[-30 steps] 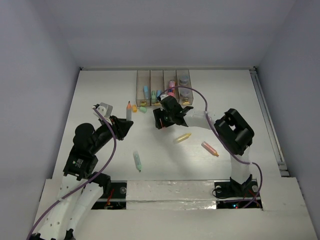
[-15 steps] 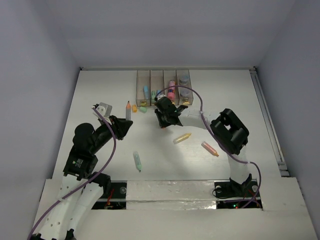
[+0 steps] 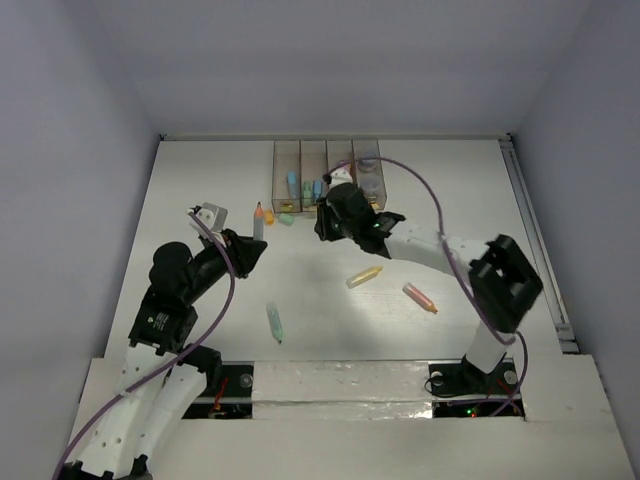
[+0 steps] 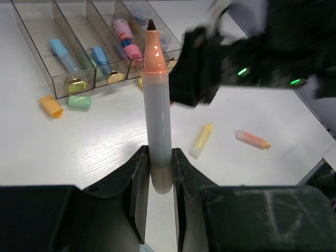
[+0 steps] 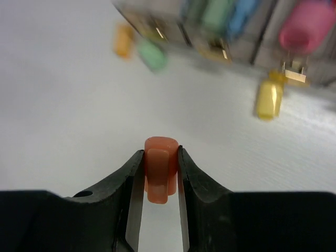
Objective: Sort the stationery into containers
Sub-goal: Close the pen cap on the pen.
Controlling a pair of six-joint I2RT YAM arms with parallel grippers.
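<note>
The translucent grey plastic marker stick (image 4: pixel 158 121) carries an orange tip — the stubby orange plastic cap (image 5: pixel 160 168) matches it — the clear brownish-tinted plastic bins (image 4: pixel 37 37) show blue and pink.

The right gripper (image 5: pixel 159 157) pinches a short orange plastic cap (image 5: pixel 157 184) between its two black fingers (image 5: pixel 126 184), well in front of the blurred row of clear brownish plastic bins (image 5: pixel 261 44). Inside those bins lie a pink marker (image 5: pixel 310 23), a green stick (image 5: pixel 218 13) and a blue stick (image 5: pixel 241 16). Just before the bins, on the white table (image 5: pixel 63 105), rest a yellow cap (image 5: pixel 269 98), a pale green cap (image 5: pixel 152 54) and a small orange cap (image 5: pixel 124 40).
</note>
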